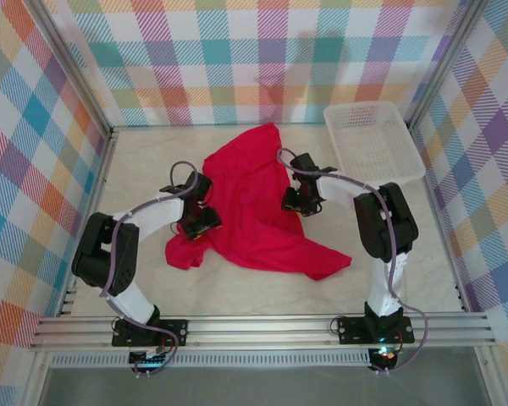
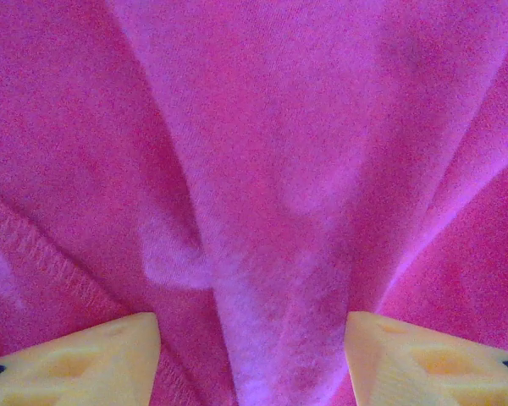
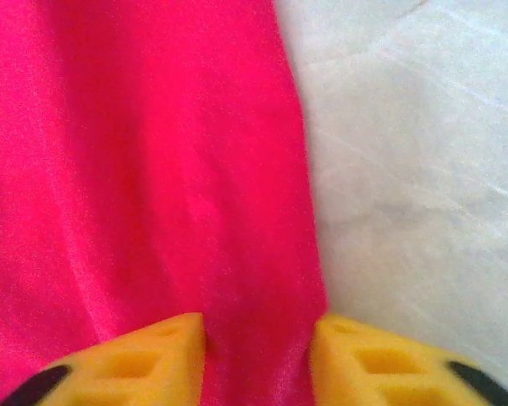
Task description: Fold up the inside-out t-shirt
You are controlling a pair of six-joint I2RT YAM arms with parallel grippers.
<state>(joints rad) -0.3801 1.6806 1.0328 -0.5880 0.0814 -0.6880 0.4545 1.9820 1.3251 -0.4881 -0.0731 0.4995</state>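
Your left gripper [image 2: 252, 347]: fingers half apart, around thick fold of red t-shirt [image 2: 279, 169]. Your right gripper [image 3: 258, 347]: fingers near together, closing on its edge; table [image 3: 423, 169] just right.

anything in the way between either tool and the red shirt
Nothing visible. The red t-shirt fabric runs right between the fingers of the left tool and the right tool. The white basket sits apart, at the far right of the table.
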